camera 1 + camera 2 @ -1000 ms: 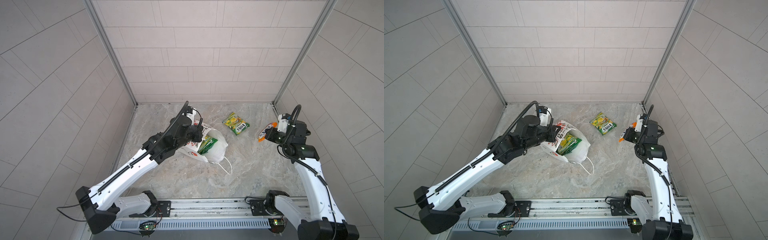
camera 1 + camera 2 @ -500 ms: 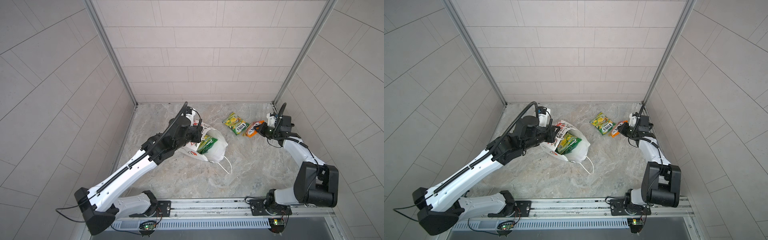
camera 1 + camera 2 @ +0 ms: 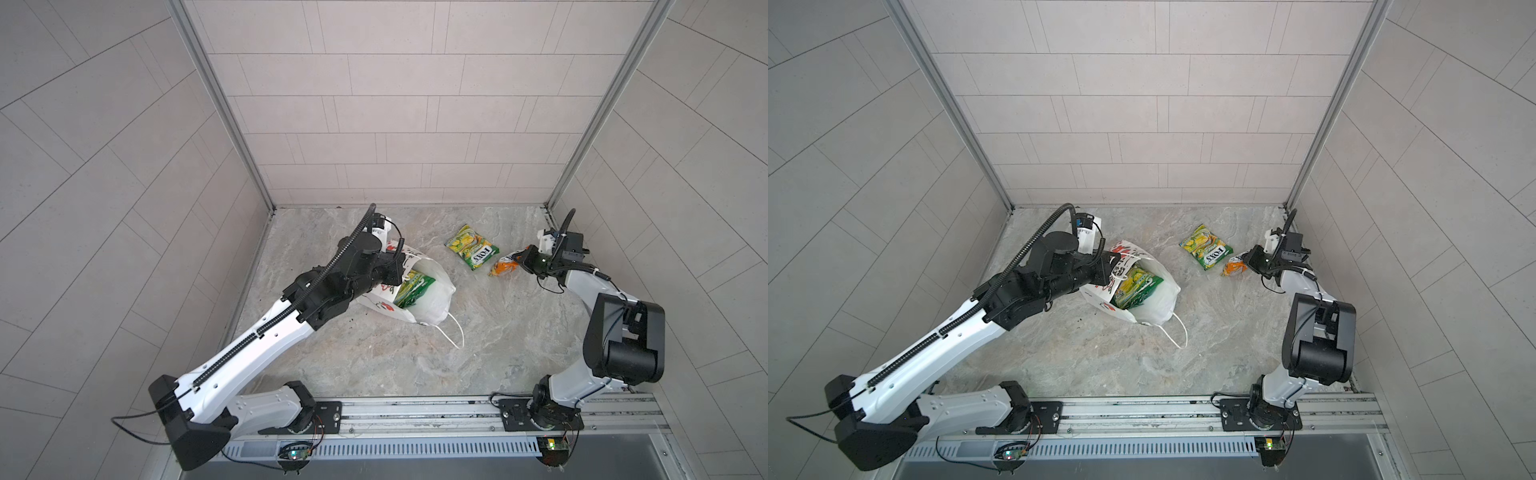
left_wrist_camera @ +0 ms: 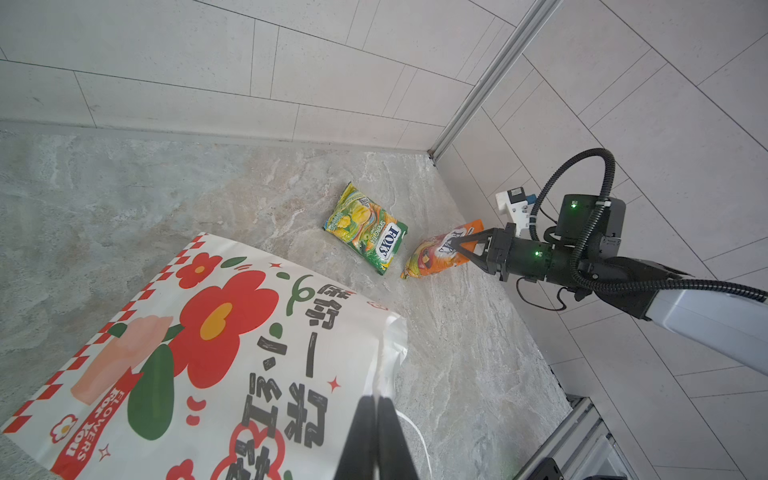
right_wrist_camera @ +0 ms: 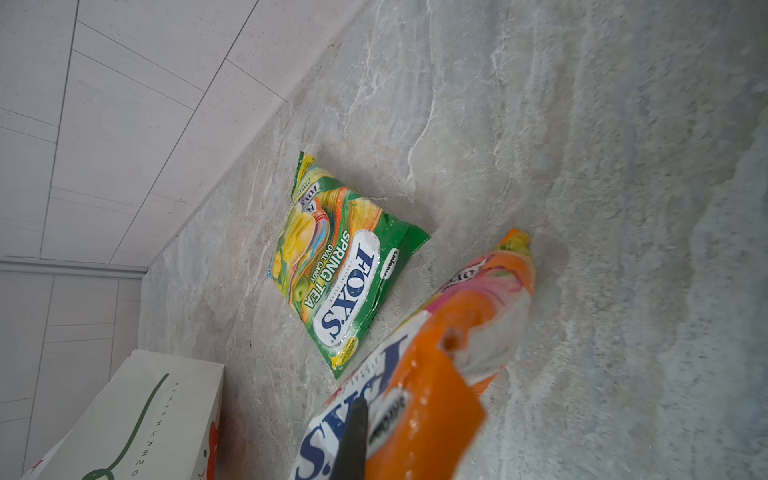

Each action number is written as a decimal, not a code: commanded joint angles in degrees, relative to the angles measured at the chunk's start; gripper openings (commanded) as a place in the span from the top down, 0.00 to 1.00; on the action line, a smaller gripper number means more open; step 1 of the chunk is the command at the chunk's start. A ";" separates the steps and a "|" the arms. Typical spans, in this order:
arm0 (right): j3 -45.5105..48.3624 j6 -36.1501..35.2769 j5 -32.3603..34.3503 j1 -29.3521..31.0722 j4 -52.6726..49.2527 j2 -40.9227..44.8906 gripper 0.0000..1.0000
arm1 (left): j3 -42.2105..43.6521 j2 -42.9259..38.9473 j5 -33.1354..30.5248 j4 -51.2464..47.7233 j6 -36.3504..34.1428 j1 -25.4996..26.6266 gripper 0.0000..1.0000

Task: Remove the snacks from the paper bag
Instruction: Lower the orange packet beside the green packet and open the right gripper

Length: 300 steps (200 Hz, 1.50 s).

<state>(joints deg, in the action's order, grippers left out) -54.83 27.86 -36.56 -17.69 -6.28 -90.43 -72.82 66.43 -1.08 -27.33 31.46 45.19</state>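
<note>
On the left, my left claw (image 4: 376,415) is clenched on the rim of the paper bag (image 3: 428,299), which lies tipped on the table (image 3: 374,365) with its mouth held open. Green packets (image 3: 413,286) are inside it. If this pinch slips off the thin paper, I think the mouth will fall shut and hide them.

Further right, one yellow-green packet (image 3: 471,246) lies flat on the table. Just beside it is the orange packet (image 3: 505,266), grasped at one corner by my right claw (image 3: 525,262), with its far end seemingly on the table. The film is glossy, so if I release carelessly it may slide onto its neighbour.

One second ago my right arm held this packet higher, nearer the right wall; now it is lowered. The bag and the left claw have not moved.
</note>
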 commanded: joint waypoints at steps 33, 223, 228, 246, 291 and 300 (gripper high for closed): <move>-4.38 -10.99 9.37 -0.19 -19.68 -1.61 1.00 | -0.97 0.01 -0.32 -0.09 -0.66 0.25 1.00; -9.44 -11.57 24.10 -0.30 -23.71 -2.12 0.41 | -0.51 -0.51 -0.06 -0.03 -0.61 0.26 1.00; -8.95 -11.21 24.89 -0.30 -23.40 -1.00 0.38 | -0.44 -0.51 -0.06 0.05 -0.66 0.25 1.00; -6.86 -10.15 25.64 -0.41 -22.14 3.04 0.33 | -0.48 -0.67 0.11 0.08 -0.90 0.25 1.00; 0.84 -4.79 11.11 -0.40 -12.43 11.88 0.32 | -0.31 -1.14 0.73 0.22 -1.83 0.25 1.00; 2.75 -3.32 8.32 -0.41 -10.15 13.29 0.33 | -0.31 -1.32 0.49 0.26 -1.84 0.25 1.00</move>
<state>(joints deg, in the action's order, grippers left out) -56.07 20.40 -19.14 -17.96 -22.94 -79.90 -72.82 66.52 -0.49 -27.35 30.96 45.19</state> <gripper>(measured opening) 0.677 0.043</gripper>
